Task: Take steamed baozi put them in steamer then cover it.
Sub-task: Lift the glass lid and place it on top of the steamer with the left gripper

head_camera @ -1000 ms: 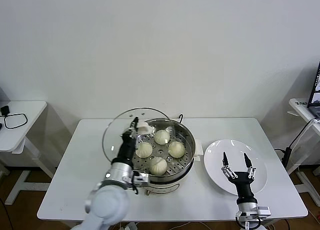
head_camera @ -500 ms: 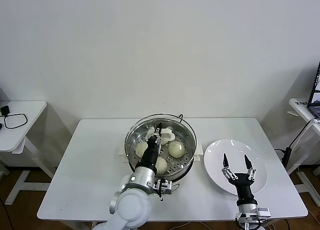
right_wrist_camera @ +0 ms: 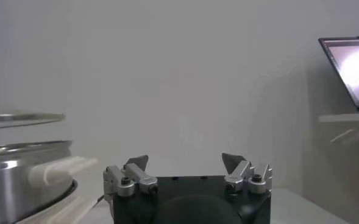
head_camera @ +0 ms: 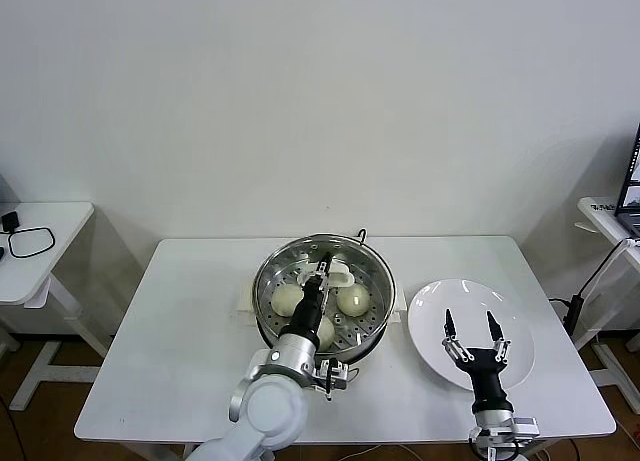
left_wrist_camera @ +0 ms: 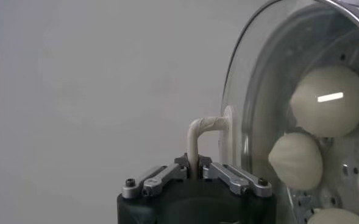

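Note:
The steamer (head_camera: pixel 374 331) stands mid-table with the clear glass lid (head_camera: pixel 368 277) held over its rim. My left gripper (head_camera: pixel 322 272) is shut on the lid's white handle (head_camera: pixel 339 273). Three steamed baozi (head_camera: pixel 288 299) (head_camera: pixel 353 300) (head_camera: pixel 323 331) show through the glass on the perforated tray; the arm and handle hide the tray's far middle. In the left wrist view my left gripper (left_wrist_camera: pixel 193 167) pinches the handle (left_wrist_camera: pixel 199 131), with the lid (left_wrist_camera: pixel 258 73) and baozi (left_wrist_camera: pixel 328 100) (left_wrist_camera: pixel 295 160) to the right of it. My right gripper (head_camera: pixel 471 321) hangs open and empty over the white plate (head_camera: pixel 520 326).
The plate lies right of the steamer near the table's front. A small side table with a black cable (head_camera: pixel 30 241) stands far left, and a laptop (right_wrist_camera: pixel 350 70) on another table far right. In the right wrist view, my right gripper (right_wrist_camera: pixel 185 163) stands beside the steamer (right_wrist_camera: pixel 21 176).
My left gripper has carried the lid rightward from the steamer's left side to over its opening, the last half second bringing only a small shift. The right arm has not moved.

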Robot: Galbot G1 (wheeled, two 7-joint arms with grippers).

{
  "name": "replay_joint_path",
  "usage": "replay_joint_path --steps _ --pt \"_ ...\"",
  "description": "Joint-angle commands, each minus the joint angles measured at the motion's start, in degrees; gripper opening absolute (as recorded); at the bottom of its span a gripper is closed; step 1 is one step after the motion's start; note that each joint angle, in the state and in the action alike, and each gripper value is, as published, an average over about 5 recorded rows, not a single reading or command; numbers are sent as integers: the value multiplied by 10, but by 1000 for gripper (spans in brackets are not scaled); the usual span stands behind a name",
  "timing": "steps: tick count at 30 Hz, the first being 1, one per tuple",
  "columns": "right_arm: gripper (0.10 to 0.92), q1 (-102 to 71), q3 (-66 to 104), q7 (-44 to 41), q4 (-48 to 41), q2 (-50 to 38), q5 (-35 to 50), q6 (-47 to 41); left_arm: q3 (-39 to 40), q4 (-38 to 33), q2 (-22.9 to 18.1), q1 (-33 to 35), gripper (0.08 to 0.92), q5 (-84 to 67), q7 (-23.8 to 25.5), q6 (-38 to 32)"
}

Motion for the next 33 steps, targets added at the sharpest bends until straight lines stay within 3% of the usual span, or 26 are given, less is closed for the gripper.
replay_joint_path --steps 1,33 --pt "823 0 0 -1 -2 -1 -1 1 3 18 -4 -10 189 -3 -5 -3" --pt "823 6 -2 -5 -13 -1 -5 3 -7 28 -8 -1 189 -1 -13 3"
